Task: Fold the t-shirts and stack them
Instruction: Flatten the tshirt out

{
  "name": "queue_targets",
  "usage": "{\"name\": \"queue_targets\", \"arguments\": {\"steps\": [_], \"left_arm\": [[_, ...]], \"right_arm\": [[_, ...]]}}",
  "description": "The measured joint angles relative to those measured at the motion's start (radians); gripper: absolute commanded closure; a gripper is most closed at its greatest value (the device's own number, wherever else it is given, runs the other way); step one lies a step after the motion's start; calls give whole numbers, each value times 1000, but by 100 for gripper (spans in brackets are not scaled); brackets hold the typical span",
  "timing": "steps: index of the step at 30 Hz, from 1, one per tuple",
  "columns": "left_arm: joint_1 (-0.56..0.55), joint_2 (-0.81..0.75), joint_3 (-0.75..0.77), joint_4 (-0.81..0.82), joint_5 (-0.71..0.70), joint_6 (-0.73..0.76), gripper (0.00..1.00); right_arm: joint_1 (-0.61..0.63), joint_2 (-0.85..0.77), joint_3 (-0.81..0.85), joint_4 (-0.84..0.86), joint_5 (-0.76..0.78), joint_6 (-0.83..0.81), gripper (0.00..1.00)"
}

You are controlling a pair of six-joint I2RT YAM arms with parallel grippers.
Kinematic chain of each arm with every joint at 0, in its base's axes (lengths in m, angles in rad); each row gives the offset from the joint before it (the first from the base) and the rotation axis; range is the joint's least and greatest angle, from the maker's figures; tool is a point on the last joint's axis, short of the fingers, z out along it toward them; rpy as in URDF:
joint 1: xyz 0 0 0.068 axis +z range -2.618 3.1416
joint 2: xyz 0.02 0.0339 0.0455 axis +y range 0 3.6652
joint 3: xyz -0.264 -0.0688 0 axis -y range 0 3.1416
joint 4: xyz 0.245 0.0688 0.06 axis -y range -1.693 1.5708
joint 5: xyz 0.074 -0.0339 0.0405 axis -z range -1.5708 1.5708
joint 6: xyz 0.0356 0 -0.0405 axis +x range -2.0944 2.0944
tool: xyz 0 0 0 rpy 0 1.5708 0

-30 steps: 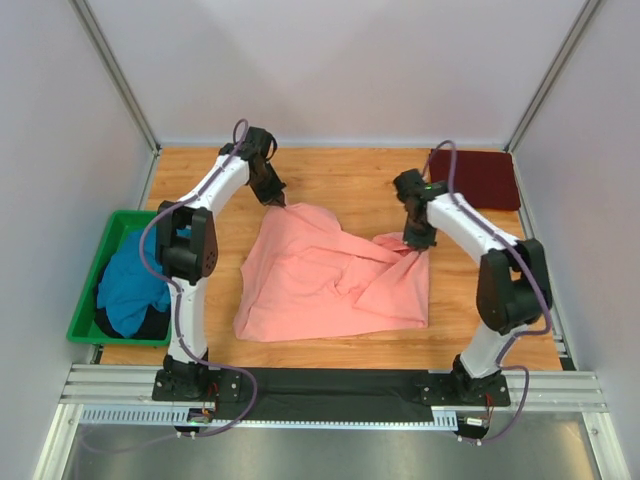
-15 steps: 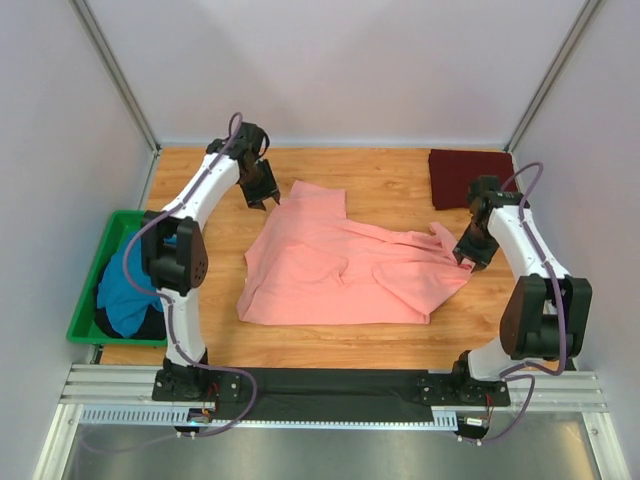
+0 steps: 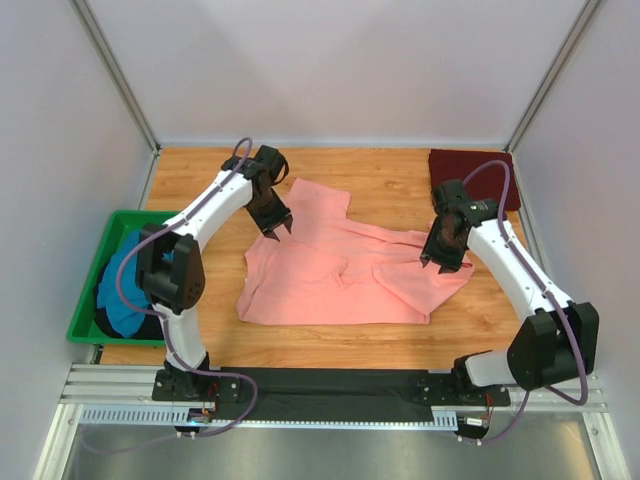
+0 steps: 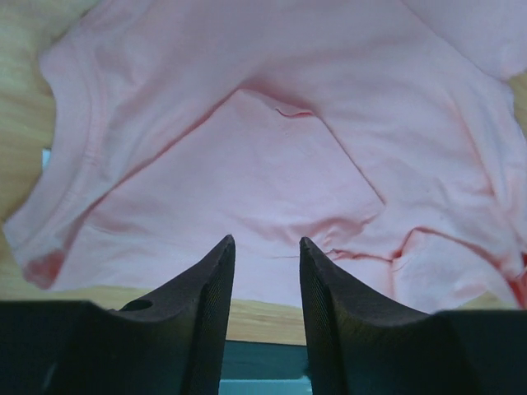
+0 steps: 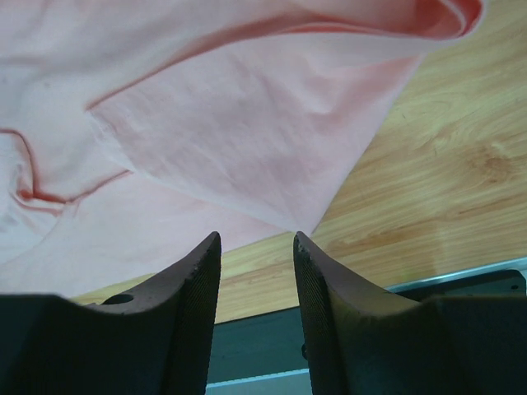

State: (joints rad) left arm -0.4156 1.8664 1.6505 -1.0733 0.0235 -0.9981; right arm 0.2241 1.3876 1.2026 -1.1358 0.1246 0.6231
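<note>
As left pincer [image 3: 278,229] and right pincer [image 3: 436,262] gape over pink tee [image 3: 330,275], maroon tee [image 3: 476,178] beyond, bin [image 3: 84,300] left

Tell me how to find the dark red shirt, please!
Look at the far right corner of the wooden table. The dark maroon t-shirt lies there, folded into a flat rectangle. The pink t-shirt sprawls crumpled mid-table, and the blue t-shirt sits bundled in the green bin.

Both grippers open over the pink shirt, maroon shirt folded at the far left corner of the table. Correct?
No. The maroon shirt lies folded at the far right corner, not the far left; the top external view shows it. The left gripper and right gripper are indeed both open over the pink shirt.
</note>
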Motion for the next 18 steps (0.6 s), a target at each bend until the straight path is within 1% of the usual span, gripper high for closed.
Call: {"name": "queue_targets", "arguments": {"steps": [4, 6, 7, 8, 12, 18], "left_arm": [[4, 29, 18, -23, -8, -193, 55], [4, 40, 32, -25, -12, -284, 53], [4, 50, 42, -24, -18, -317, 49], [4, 68, 61, -29, -26, -347, 48], [7, 158, 118, -32, -44, -431, 48], [23, 230, 107, -39, -44, -512, 50]], "right_arm": [[26, -19, -50, 0, -21, 5, 57], [26, -24, -59, 4, -25, 5, 57], [26, -25, -59, 4, -27, 4, 57], [26, -27, -59, 6, -30, 2, 57], [26, -46, -61, 16, -39, -3, 57], [28, -82, -93, 27, -45, -13, 57]]}}
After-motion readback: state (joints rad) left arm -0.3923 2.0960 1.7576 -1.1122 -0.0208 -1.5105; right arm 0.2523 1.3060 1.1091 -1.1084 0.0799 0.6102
